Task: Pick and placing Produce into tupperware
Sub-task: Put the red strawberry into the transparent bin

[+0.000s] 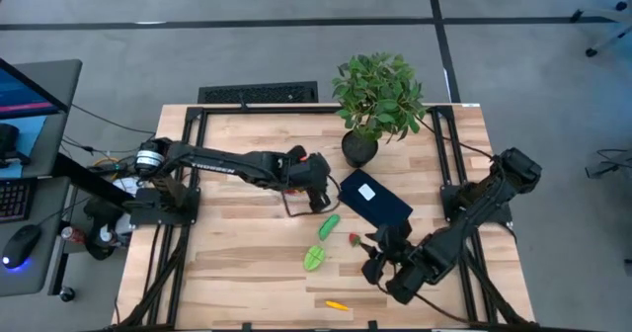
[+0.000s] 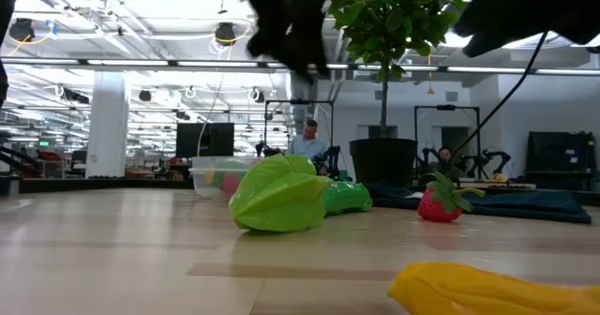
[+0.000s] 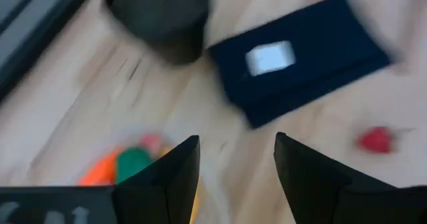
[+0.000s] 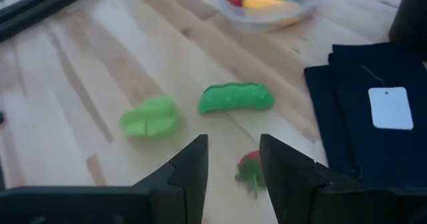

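Note:
My left gripper is open and empty above the clear tupperware, which holds orange, green, yellow and red produce. My right gripper is open, well above the table, with the red strawberry lying well below its fingertips. A green pod, a green lobed fruit and a yellow-orange piece lie on the table.
The leafy potted plant stands at the far side, its dark pot close to my left gripper. A dark blue flat rectangle with a white label lies between the two grippers. Black frame rails run along both sides.

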`<state>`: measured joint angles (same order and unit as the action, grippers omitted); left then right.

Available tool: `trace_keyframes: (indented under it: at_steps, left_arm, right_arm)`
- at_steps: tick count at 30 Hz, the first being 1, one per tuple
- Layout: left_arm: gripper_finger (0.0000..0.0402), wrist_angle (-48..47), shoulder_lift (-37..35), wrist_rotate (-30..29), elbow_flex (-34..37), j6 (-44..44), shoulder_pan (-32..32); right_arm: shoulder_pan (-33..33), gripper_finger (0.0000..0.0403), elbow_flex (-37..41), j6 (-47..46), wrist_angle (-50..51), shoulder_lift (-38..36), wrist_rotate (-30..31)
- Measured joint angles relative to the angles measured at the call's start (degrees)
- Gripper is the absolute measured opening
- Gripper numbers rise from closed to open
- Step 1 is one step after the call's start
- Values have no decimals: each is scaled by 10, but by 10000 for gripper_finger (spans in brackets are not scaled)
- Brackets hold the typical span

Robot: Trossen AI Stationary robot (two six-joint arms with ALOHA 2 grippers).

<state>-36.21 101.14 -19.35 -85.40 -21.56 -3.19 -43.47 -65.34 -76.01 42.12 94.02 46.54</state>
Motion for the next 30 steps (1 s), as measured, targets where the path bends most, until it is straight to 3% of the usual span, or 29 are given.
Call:
trace_keyframes:
  at_steps: [4, 9, 12, 14, 19, 25, 30]
  left_arm:
    - [183, -24, -11, -2, -66, 95, -27]
    - [183, -91, -41, -26, -146, 220, -43]
    - [183, -165, -63, -57, -185, 192, -42]
    - [183, -197, -82, -47, -197, 193, -41]
    - [183, -263, -136, 66, -192, 250, -50]
    - [183, -231, -214, 70, -140, 277, -57]
    - [183, -138, -309, 110, -27, 318, -66]
  right_arm:
    - [30, 127, 0, 8, -23, 0, 0]
    - [62, 127, 0, 90, -111, 0, -2]
    - [81, 127, 0, 148, -172, 0, -2]
    - [93, 127, 0, 185, -205, 0, -3]
    - [121, 127, 0, 242, -257, 0, -2]
    - [145, 127, 0, 255, -287, 0, -2]
    - [152, 127, 0, 255, -298, 0, -2]
